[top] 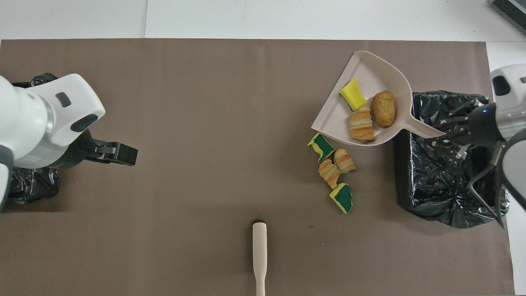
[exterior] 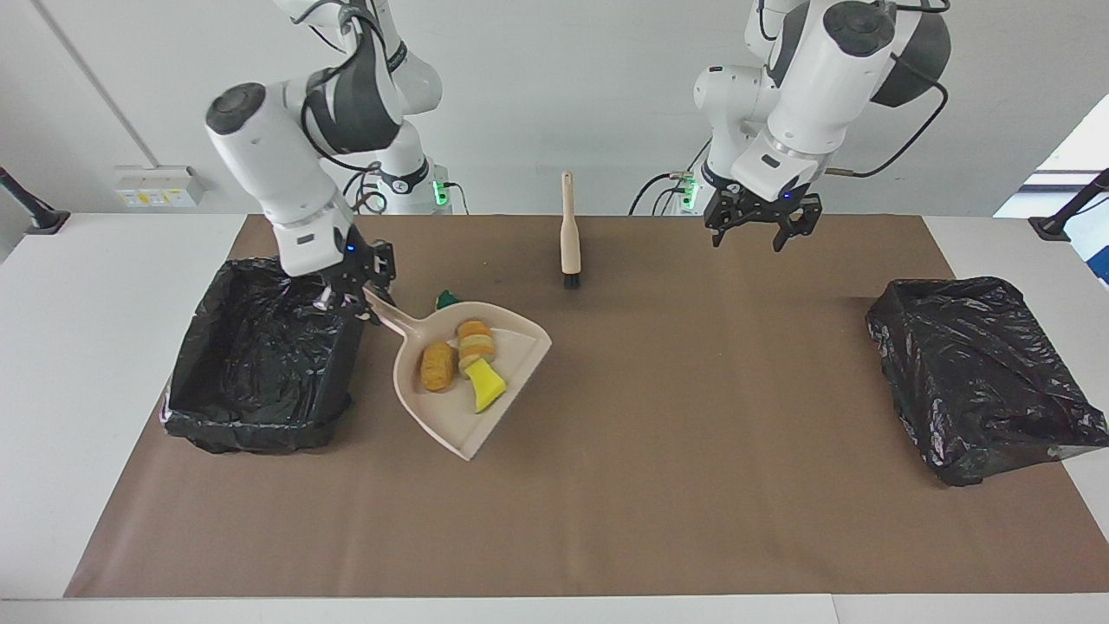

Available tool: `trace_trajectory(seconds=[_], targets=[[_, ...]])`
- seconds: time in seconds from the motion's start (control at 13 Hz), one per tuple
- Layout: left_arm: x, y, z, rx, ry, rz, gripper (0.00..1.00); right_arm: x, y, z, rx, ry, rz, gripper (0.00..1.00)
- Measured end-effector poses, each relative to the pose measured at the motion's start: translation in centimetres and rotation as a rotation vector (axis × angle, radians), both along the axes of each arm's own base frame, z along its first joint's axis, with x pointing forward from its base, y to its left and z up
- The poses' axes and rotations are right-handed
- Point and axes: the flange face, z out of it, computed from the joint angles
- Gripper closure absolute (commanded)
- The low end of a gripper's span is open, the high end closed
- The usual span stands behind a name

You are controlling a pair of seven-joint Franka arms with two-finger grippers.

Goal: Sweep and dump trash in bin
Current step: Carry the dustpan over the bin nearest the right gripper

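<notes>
My right gripper point(exterior: 350, 302) point(top: 447, 137) is shut on the handle of the beige dustpan point(exterior: 450, 416) point(top: 372, 68), over the rim of the black-lined bin point(exterior: 260, 355) point(top: 448, 185). The pan hangs tilted above the mat, beside that bin. In it lie three pieces of trash: a brown lump point(exterior: 437, 366) point(top: 383, 108), a striped lump point(exterior: 476, 340) point(top: 361, 125) and a yellow sponge scrap point(exterior: 485, 387) point(top: 352, 95). Several more pieces of trash point(top: 333, 170) lie on the mat; in the facing view the pan hides all but a green tip point(exterior: 446, 299). My left gripper point(exterior: 762, 232) point(top: 115, 152) hangs open and empty over the mat.
The beige brush point(exterior: 569, 230) point(top: 259, 255) lies on the brown mat near the robots, midway between the arms. A second black-lined bin point(exterior: 979, 373) point(top: 24, 185) stands at the left arm's end of the table.
</notes>
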Motion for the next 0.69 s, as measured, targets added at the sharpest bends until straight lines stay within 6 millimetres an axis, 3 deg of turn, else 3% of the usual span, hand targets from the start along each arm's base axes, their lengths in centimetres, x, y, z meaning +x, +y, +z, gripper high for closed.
trace_trajectory(seconds=[0.15, 0.39, 0.54, 0.69], targets=[[-0.5, 2.8, 2.9, 0.010, 0.022, 0.009, 0.00, -1.6, -7.2, 0.9, 0.012, 0.016, -0.008, 1.00], [-0.9, 6.2, 4.9, 0.013, 0.049, 0.001, 0.00, -4.8, -16.0, 1.0, -0.007, 0.033, 0.011, 1.00], [-0.8, 6.9, 5.1, 0.010, 0.045, 0.003, 0.00, -6.6, -20.4, 1.5, -0.107, 0.050, 0.054, 1.00], [-0.8, 7.1, 5.2, 0.010, 0.042, 0.005, 0.00, -7.2, -22.5, 2.2, -0.207, 0.047, 0.118, 1.00]])
